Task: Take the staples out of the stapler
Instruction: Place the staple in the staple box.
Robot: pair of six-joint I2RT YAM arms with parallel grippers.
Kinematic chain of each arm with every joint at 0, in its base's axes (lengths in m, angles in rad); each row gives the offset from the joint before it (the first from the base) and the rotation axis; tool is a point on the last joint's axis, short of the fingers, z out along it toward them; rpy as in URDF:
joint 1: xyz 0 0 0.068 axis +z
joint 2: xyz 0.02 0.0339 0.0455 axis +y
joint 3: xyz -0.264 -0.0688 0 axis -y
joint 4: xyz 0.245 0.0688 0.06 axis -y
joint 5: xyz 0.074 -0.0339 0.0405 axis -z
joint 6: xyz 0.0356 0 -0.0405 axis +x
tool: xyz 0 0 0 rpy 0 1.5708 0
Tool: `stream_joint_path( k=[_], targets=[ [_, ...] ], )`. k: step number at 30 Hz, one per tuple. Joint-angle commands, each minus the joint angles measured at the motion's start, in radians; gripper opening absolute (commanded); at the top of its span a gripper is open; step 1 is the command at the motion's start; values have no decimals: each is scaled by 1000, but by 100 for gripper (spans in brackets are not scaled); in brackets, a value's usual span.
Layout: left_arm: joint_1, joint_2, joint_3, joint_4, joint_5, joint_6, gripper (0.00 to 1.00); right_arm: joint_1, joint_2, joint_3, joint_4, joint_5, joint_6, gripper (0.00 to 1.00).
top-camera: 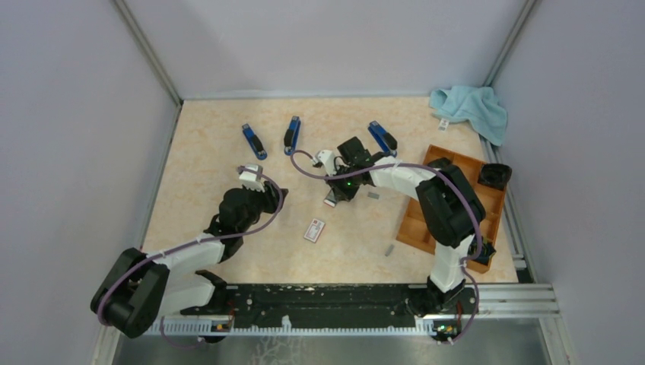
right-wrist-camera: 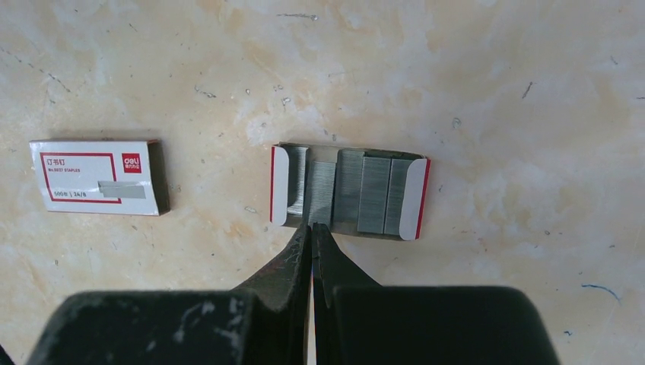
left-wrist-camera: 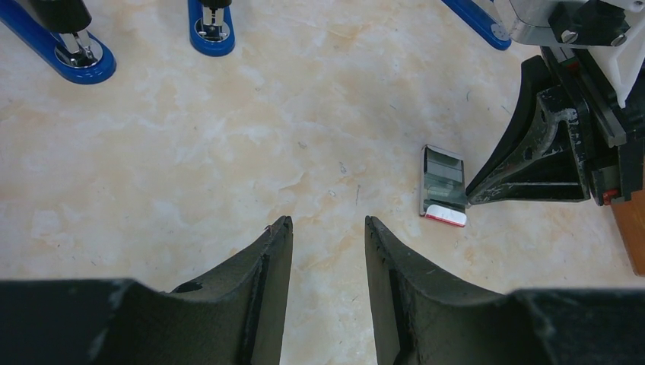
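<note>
Staples [right-wrist-camera: 376, 194] in tray [right-wrist-camera: 279, 186]: plain from right wrist, unresolved overhead | right pincer [right-wrist-camera: 312, 226] closed | left pincer [left-wrist-camera: 328, 222] parted, empty

both arms share one build — white link shells between chunky black joint housings. a purple-grey cable runs along the left arm [top-camera: 182, 262] and another along the right arm [top-camera: 399, 176], looping free near each wrist. a small green light [top-camera: 347, 182] glows on the right wrist. the left fingers [left-wrist-camera: 243, 304] are matt black tapering wedges, scuffed pale along the edges; the right fingers [right-wrist-camera: 285, 266] show the same wear — grey scratches toward the tips.
</note>
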Motion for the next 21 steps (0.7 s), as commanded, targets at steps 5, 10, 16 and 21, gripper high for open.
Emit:
stream_joint_path(
  k=[5, 10, 16, 21],
  targets=[
    [1, 11, 29, 10, 10, 11, 46, 12, 9, 42, 40, 5, 19, 0],
    [1, 14, 33, 7, 12, 11, 46, 14, 15, 44, 42, -1, 22, 0],
    [1, 15, 34, 6, 13, 11, 46, 14, 21, 45, 42, -3, 23, 1],
    [1, 15, 33, 7, 13, 11, 46, 14, 6, 46, 41, -13, 23, 1]
  ],
)
